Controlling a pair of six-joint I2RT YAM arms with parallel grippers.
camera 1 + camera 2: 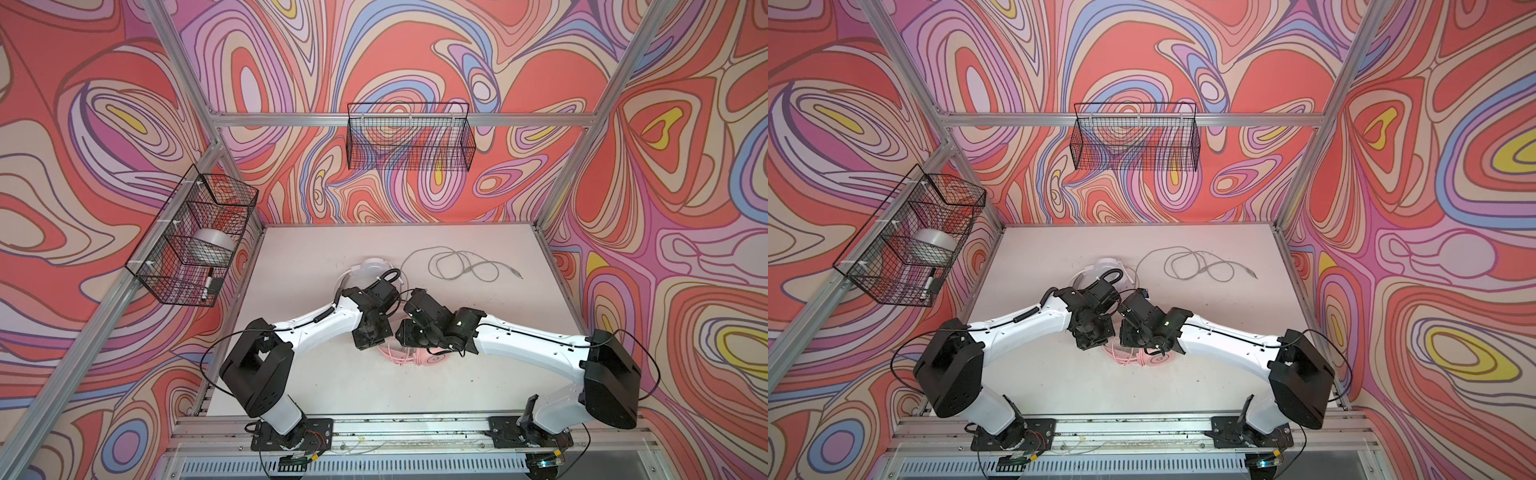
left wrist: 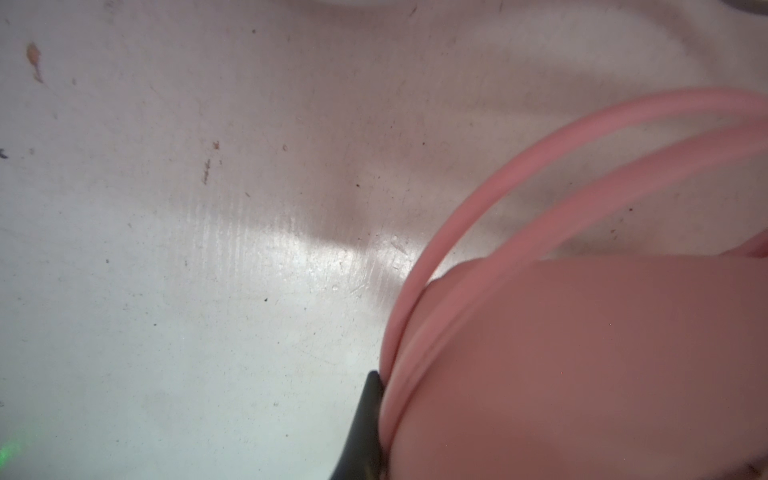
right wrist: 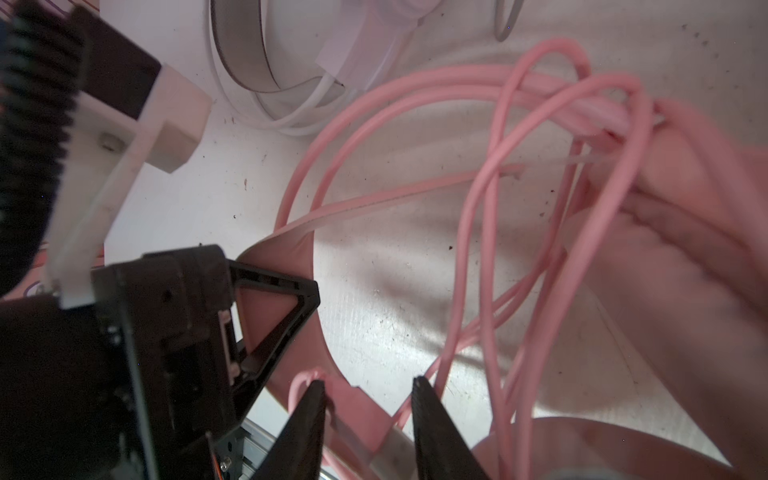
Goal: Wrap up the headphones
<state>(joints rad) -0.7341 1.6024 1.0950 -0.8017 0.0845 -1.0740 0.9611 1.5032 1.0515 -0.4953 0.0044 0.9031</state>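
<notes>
**Two grippers meet over the pink headset**

In both top views the pink headset lies on the table just below centre. It is mostly hidden under the two wrists that meet above it.

The left gripper is closed on the headband. In the left wrist view one black finger presses against the band's edge at lower centre, and the other finger is hidden behind the pink mass filling the lower right.

The right gripper stands partly open at the bottom of the right wrist view and pinches nothing. Some pink cable shows in the gap between its fingers, but I cannot tell whether it touches them. The rest of the cable spreads in loose loops across the middle of that frame towards the blurred earcup at the right.

The white headset lies at mid-frame, just above the left wrist and partly covered by it. Its grey cable lies in slack coils on the table to the right of it, with the plug end pointing right.
</notes>
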